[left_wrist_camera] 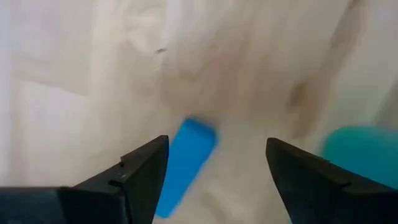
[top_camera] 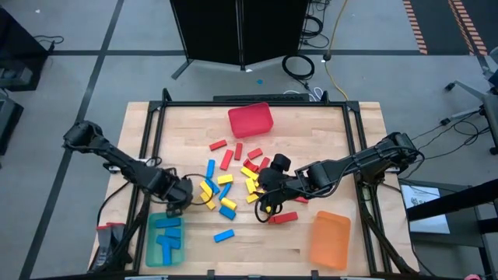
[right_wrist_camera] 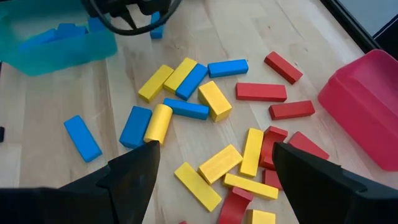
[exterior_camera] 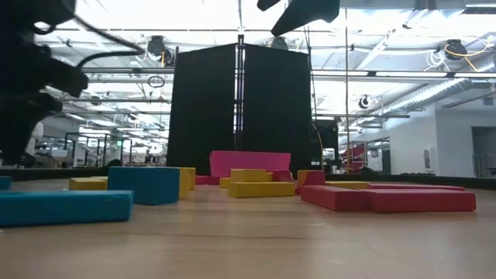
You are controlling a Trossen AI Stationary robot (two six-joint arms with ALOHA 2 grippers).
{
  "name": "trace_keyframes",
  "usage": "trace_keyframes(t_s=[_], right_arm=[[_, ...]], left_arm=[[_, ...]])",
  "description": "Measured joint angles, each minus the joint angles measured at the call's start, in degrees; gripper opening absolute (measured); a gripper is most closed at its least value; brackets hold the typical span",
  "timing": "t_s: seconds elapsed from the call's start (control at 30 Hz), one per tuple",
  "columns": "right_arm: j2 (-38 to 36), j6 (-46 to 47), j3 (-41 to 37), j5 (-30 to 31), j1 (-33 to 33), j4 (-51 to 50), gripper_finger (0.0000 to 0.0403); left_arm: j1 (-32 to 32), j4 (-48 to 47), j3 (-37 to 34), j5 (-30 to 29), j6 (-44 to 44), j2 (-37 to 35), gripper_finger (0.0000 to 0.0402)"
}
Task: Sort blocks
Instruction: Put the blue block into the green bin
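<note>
my left tool (left_wrist_camera: 217, 171) hangs part open and empty over a blue block (left_wrist_camera: 186, 165) lying flat on the surface beside the teal bin (left_wrist_camera: 364, 152), and closing off-centre could skid it away instead of gripping it.

- Left wrist view: blue block (left_wrist_camera: 186, 163) blurred; its near end partly behind the left finger.
- Same view: teal bin (left_wrist_camera: 364, 149) only a blurred corner.
- Low view: both arms cropped to dark silhouettes at the top edge.
- Right wrist view: red bin (right_wrist_camera: 367, 106) cut off at the edge.
</note>
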Motion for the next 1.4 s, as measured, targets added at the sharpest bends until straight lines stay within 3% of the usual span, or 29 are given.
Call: trace_keyframes(t_s=[0.1,0.5,0.6,0.87,1.03,1.23,1.4], right_arm=[[0.01,0.62,0.00,0.00,0.02,0.00,0.0306],[0.00,1.07,0.00,0.00,0.00,0.07,0.0306],[0.01,1.09,0.00,0.00,0.01,0.11,0.0306],[0.00,1.11,0.00,0.01,0.02,0.13,0.0306],[0.02,1.27,0.00,0.02,0.02,0.13,0.0306],[0.00,1.22,0.00,0.02,-0.09,0.40,0.0306],[0.02,1.09,0.00,0.02,-0.09,0.42,0.0306]], left_arm=[[-2.53,-1.62,-0.42,-2.42,2.74,-0.06,0.0276],[-5.82,4.37,-7.25,-0.04,4.43,-0.27,0.0259],[-5.68,5.16,-7.39,1.54,5.58,-0.24,0.0214],[-5.72,5.10,-7.46,2.75,5.49,-0.21,0.0027],[-5.72,2.66,-5.74,2.06,-1.87,-0.13,0.0010],[-5.72,-8.89,1.83,1.48,-10.00,-1.48,0.0004],[-5.76,-15.33,3.77,3.44,-30.07,-6.57,0.0002]])
